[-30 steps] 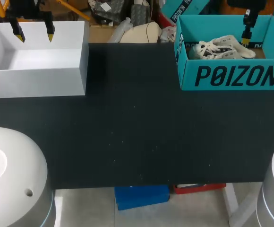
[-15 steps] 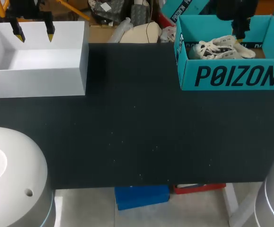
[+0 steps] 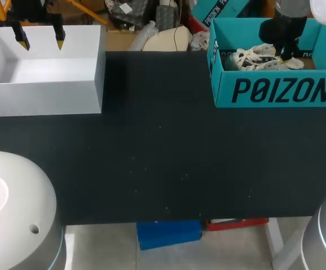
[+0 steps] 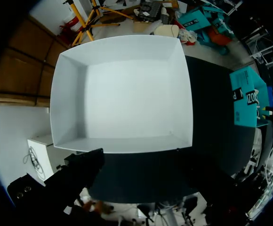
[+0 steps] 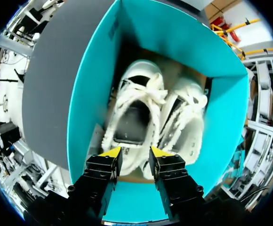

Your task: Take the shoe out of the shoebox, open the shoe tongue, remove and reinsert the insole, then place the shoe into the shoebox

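Shoe (image 3: 258, 58): white, laced, inside teal shoebox (image 3: 275, 90), upper right. Right gripper (image 5: 134, 155): has dropped over it within the last second, fingers narrowly parted, empty; grasp likely next. Left gripper (image 3: 39, 36): unmoved, wide, above white box (image 3: 45, 95).
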You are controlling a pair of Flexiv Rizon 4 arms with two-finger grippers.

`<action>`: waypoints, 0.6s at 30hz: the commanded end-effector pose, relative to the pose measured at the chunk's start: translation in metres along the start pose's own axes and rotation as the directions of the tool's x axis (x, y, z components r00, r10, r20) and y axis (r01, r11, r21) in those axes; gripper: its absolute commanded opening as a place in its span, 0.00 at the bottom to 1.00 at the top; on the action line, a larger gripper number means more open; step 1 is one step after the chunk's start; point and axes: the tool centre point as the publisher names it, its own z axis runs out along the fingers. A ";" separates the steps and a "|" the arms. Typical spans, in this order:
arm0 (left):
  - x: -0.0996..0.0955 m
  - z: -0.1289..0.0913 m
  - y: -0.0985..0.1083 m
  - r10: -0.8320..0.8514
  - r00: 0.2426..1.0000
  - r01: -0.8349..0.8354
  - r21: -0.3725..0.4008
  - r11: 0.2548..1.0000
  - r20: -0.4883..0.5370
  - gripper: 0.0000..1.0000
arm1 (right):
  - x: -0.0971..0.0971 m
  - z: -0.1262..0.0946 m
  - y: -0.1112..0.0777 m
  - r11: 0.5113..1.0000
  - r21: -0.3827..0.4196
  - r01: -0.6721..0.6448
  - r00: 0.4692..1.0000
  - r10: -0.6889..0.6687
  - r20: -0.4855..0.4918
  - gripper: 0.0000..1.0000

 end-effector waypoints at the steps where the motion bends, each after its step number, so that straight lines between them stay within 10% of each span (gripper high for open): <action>1: 0.001 0.000 0.001 -0.002 1.000 0.003 -0.001 1.000 0.003 1.00 | -0.015 0.011 -0.002 1.000 -0.008 -0.005 1.000 0.004 -0.020 0.36; 18: 0.001 0.000 0.001 -0.002 1.000 0.003 -0.001 1.000 0.003 1.00 | -0.019 0.044 0.003 0.997 -0.032 -0.073 0.995 0.071 -0.065 0.26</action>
